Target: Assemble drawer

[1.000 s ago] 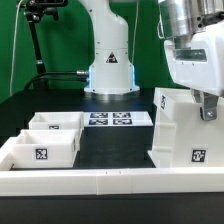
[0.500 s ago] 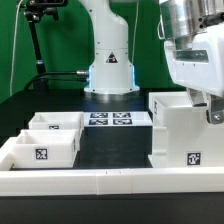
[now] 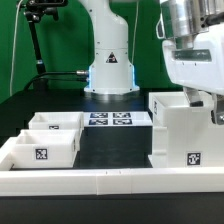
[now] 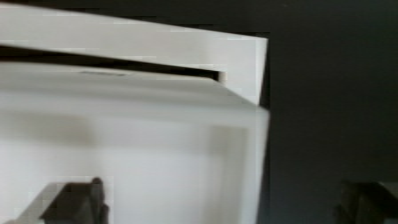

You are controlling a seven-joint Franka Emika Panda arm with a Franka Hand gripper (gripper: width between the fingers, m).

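White plastic dominates the exterior view's right. The drawer housing (image 3: 185, 135) stands upright, low in the frame, on the black table (image 3: 115, 147). The gripper (image 3: 212, 106) hangs at the housing's upper right edge, partly hidden by it. At lower left the nearer tray (image 3: 42, 152) and the farther tray (image 3: 58, 121) sit close together, well apart from the housing. The marker board (image 3: 120, 119) lies mid-frame before the arm's base (image 3: 110, 60), and the border wall (image 3: 110, 181) crosses the bottom. A green backdrop closes the room.

In the wrist view the housing looms close and blurred. The dark fingers (image 4: 71, 200) are spread wide with nothing clamped.

The step looks like letting go of the housing. It would go best by opening fully and lifting clear without knocking the housing.
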